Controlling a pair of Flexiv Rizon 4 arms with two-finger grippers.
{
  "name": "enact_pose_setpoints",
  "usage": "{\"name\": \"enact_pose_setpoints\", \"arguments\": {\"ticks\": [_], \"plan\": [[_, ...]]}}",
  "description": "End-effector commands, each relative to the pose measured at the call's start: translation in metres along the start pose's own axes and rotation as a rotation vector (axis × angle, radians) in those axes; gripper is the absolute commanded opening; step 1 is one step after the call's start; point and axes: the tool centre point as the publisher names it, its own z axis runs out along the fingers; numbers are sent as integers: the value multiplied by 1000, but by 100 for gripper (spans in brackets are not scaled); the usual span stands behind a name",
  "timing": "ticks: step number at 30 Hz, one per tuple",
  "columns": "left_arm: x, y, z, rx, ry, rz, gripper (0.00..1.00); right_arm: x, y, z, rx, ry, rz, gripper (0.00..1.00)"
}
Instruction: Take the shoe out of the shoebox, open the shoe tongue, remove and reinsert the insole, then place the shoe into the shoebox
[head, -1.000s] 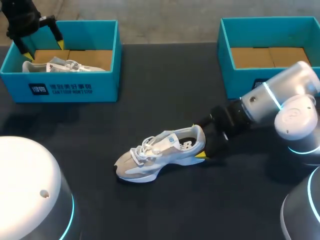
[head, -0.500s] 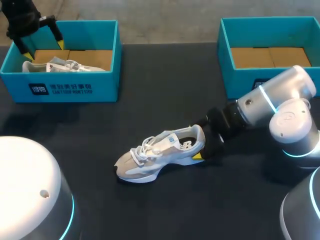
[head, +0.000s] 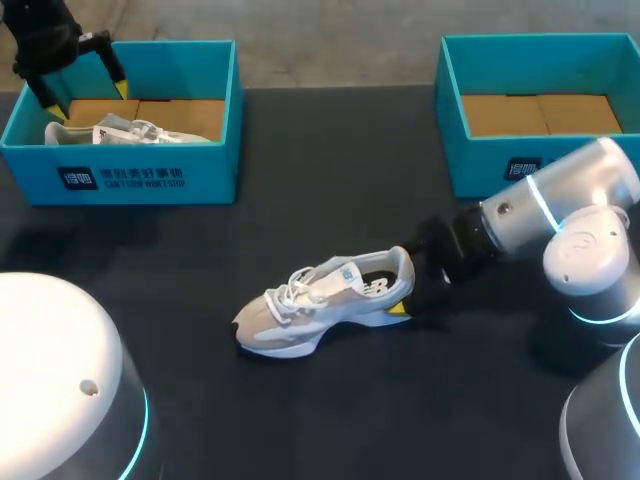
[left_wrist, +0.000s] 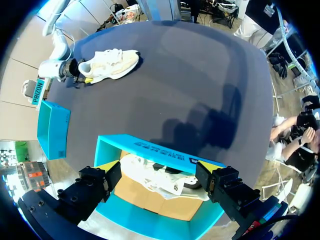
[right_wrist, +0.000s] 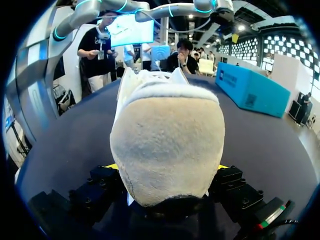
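Observation:
A white and beige shoe (head: 325, 305) lies on its sole in the middle of the dark table, toe toward my left. My right gripper (head: 405, 300) is at its heel. In the right wrist view the heel (right_wrist: 167, 150) fills the gap between the fingers, which press on both its sides. A second white shoe (head: 125, 130) lies in the left teal shoebox (head: 130, 180). My left gripper (head: 82, 85) hangs open above that box's left end. From the left wrist the boxed shoe (left_wrist: 165, 177) shows under the open left gripper (left_wrist: 160, 187).
A second teal shoebox (head: 540, 160) stands at the back right with only its cardboard bottom showing. My right arm's elbow (head: 590, 250) sits just in front of it. Bare dark tabletop (head: 330, 180) lies between the two boxes and around the shoe.
My right gripper's fingers have drawn in onto the heel, and the shoe has shifted slightly to the right. The right elbow moved a little. The left arm has kept still.

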Motion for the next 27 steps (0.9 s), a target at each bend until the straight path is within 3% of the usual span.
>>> {"name": "enact_pose_setpoints", "arguments": {"ticks": [1,13,27], "plan": [[0,0,0,0,1,1,100,9,-2,-16,4,-46,9,0],[0,0,0,0,1,1,100,19,-12,-31,4,-106,47,0],[0,0,0,0,1,1,100,28,-15,-26,-13,-125,69,0]]}}
